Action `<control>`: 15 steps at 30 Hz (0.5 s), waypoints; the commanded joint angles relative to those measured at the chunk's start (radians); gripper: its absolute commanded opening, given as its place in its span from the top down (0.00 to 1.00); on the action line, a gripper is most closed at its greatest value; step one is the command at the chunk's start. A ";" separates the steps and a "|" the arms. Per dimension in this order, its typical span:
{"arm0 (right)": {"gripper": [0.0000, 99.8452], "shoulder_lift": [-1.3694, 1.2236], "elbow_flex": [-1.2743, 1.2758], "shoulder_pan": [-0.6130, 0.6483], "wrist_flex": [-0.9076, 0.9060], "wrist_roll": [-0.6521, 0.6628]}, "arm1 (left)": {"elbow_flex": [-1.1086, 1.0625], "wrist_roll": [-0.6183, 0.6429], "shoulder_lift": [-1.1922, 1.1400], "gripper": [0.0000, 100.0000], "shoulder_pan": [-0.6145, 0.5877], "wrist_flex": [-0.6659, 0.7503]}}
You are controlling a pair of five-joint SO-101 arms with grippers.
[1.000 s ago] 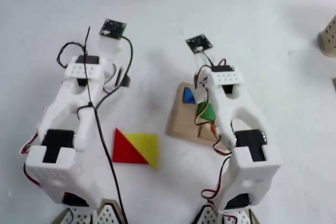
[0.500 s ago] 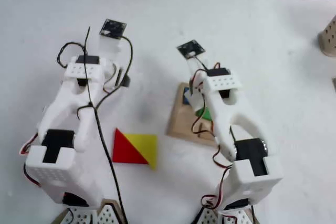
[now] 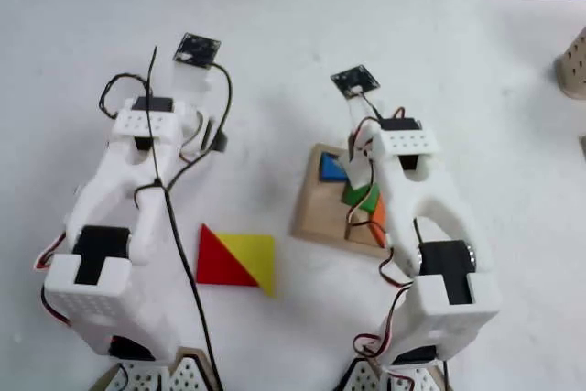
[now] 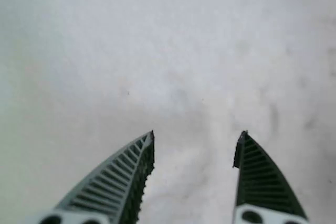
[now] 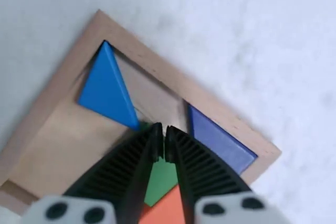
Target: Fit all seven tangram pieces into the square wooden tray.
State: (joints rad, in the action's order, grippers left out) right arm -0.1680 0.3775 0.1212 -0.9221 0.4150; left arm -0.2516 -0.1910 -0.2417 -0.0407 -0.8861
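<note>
- The right gripper (image 5: pixel 160 141) is seen closed, its ribbed black fingers (image 5: pixel 131 169) brought tip to tip with only a hairline gap; nothing is seen held between them.
- Its tips are placed low over the inside of the square wooden tray (image 5: pixel 157 66), above the point where a corner of the blue triangle (image 5: pixel 105 85) meets the green piece (image 5: pixel 160 182).
- An orange piece (image 5: pixel 165 211) is seen against the green piece, nearer the wrist.
- A second blue piece (image 5: pixel 218 137) is laid along the tray's rim on the other side of the fingers from the blue triangle.
- A stretch of bare wooden floor is left uncovered in the tray between the two blue pieces and beside the blue triangle.
- The left gripper (image 4: pixel 197 136) is held wide open, its two fingers (image 4: pixel 123 179) well apart, with only the bare white table (image 4: pixel 168 51) under them.
- From the high view, the tray (image 3: pixel 311 212) is found under the right arm's wrist, turned at an angle to the table edge.
- The red triangle (image 3: pixel 216 258) and the yellow triangle (image 3: pixel 256 254) are laid outside the tray on the table, touching along one edge, between the two arms.
- A tan perforated block (image 3: pixel 574 66) is placed at the table's far right edge, well apart from everything else.
</note>
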 commanded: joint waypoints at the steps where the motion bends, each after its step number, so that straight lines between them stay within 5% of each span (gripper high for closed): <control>1: 0.98 0.005 -0.015 0.007 -0.090 0.011 | 0.000 0.002 0.061 0.75 -0.015 0.020; 15: 0.98 0.090 -0.017 0.061 -0.160 0.002 | 0.000 0.002 0.061 0.75 -0.015 0.021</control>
State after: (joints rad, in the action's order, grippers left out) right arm -0.1634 0.3728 0.1458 -1.0602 0.4135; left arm -0.2516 -0.1910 -0.2417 -0.0407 -0.8861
